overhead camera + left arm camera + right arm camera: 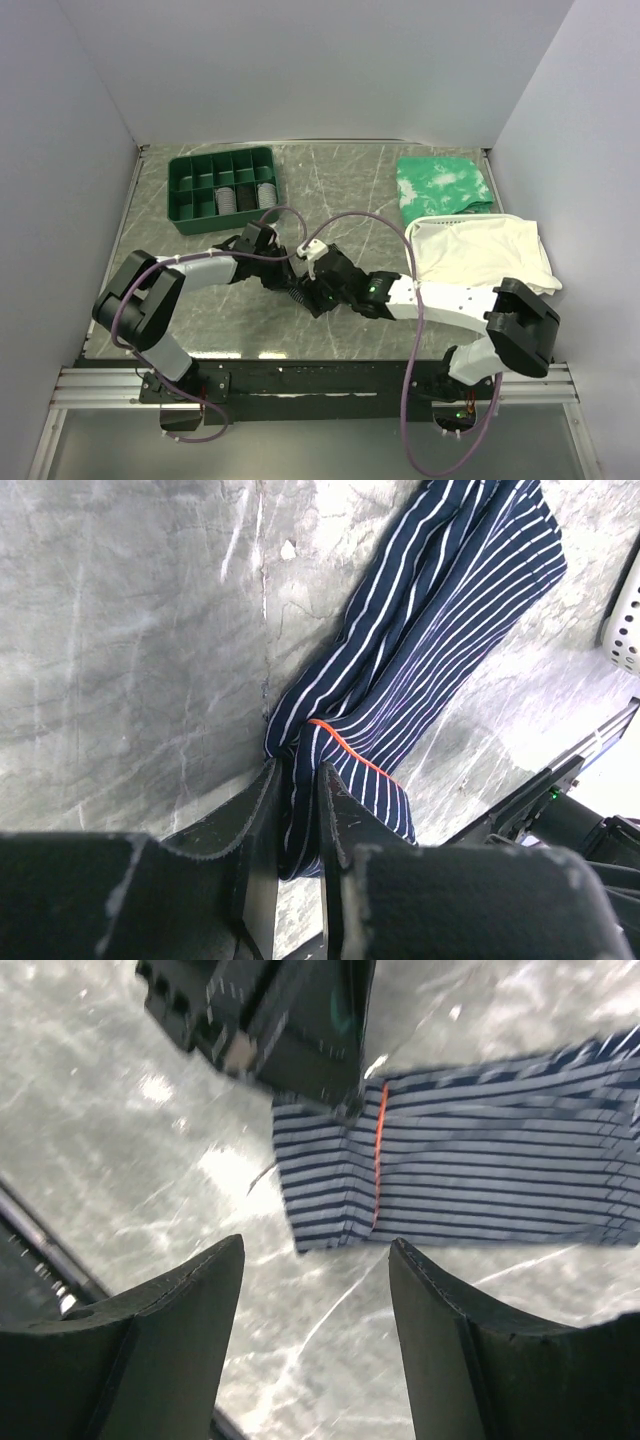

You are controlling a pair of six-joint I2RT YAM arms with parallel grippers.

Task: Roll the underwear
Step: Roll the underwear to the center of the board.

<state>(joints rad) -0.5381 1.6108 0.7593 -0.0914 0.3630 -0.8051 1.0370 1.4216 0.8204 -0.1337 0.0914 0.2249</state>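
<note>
— Marble-grey table (pixel 200 320) from above: both arms meet mid-table, hiding their work.

— Left wrist: the left pincer (pixel 297 780) clenches one end of the underwear (pixel 430 660), likely anchoring it.

— Right wrist: the right pincer (pixel 315 1250) gapes, released; that striped end lies just ahead, probably awaiting the roll.

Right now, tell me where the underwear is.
The underwear lies mid-table, clearest in wrist views: left gripper pinches its end, open right gripper hovers just short.

The thin navy-blue fabric underwear (pixel 430 630) carries fine white pinstripes and one orange seam; the grey stone counter (pixel 130 630) is pale-veined.
</note>
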